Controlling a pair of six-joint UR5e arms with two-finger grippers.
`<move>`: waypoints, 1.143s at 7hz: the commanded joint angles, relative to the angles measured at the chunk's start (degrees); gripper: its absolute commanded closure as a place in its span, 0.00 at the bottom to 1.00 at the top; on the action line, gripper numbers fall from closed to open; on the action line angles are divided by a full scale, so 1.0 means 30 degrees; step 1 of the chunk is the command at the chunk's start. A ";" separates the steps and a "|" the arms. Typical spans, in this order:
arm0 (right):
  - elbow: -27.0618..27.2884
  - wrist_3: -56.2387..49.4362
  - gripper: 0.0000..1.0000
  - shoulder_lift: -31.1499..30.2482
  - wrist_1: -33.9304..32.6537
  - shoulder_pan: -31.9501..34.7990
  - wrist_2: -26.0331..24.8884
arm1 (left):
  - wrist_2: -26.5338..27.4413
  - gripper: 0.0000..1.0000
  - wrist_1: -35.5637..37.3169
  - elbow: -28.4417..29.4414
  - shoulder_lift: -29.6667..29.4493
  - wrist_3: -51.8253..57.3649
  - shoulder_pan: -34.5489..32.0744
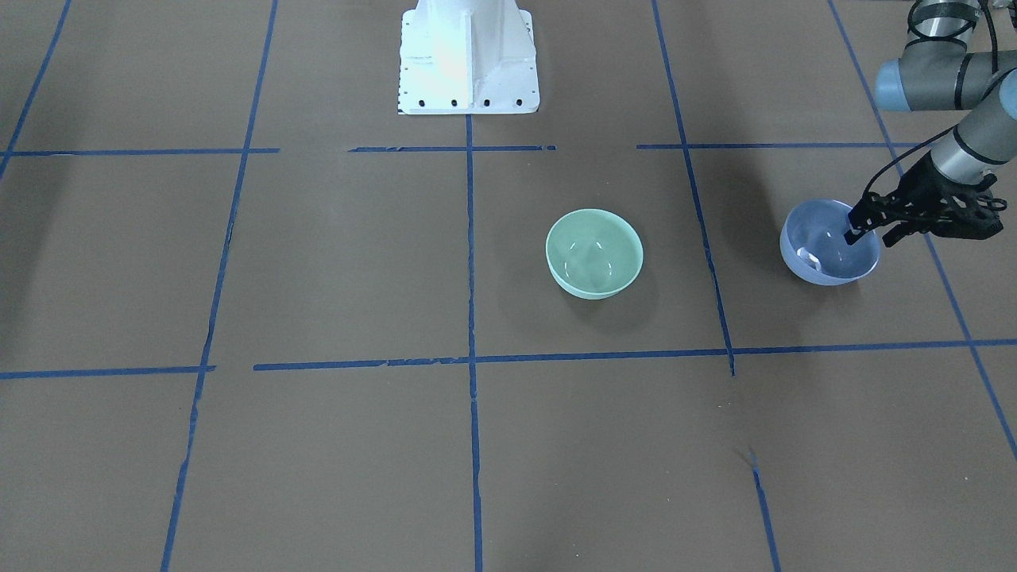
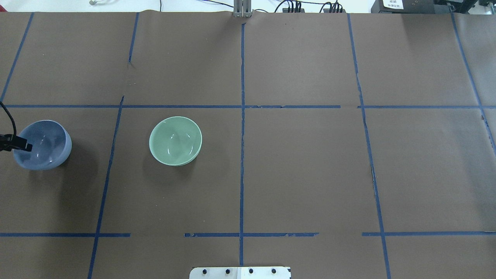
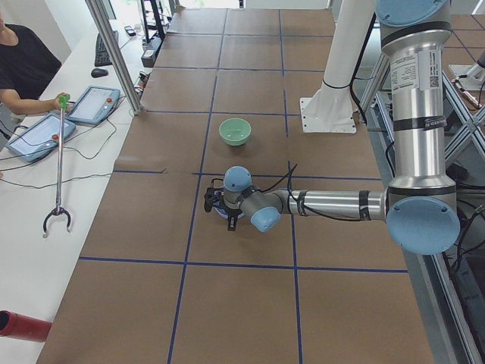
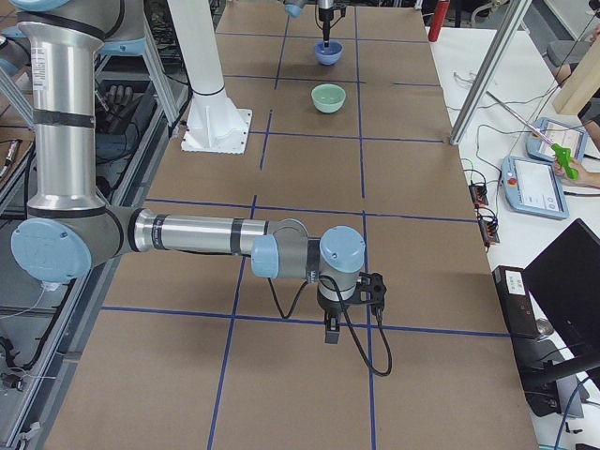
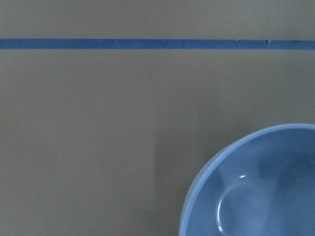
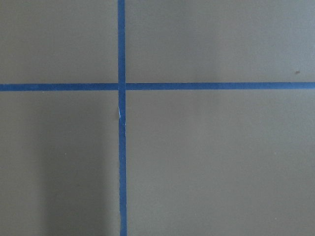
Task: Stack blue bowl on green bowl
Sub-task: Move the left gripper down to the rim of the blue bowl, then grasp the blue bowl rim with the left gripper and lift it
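The blue bowl (image 1: pixel 826 254) sits on the brown table at my left end; it also shows in the overhead view (image 2: pixel 46 145) and the left wrist view (image 5: pixel 261 191). My left gripper (image 1: pixel 868 237) points down over its outer rim. One finger (image 2: pixel 24 146) is inside the bowl and the other is outside, with a gap between them, so it is open astride the rim. The green bowl (image 1: pixel 594 253) stands empty and upright, about two bowl widths toward the middle (image 2: pixel 175 140). My right gripper (image 4: pixel 331 336) hangs over bare table far away. It is open.
The white robot base (image 1: pixel 469 59) stands at the table's near edge. Blue tape lines (image 2: pixel 242 116) grid the brown cover. An operator holding a grabber stick (image 3: pixel 59 163) and tablets (image 3: pixel 95 105) are on a side desk beyond the far edge.
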 commanded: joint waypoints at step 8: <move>0.0000 -0.0005 0.00 0.0000 0.0000 0.0000 -0.0008 | -0.1932 1.00 1.2751 -0.7767 -0.0111 0.7294 -0.4868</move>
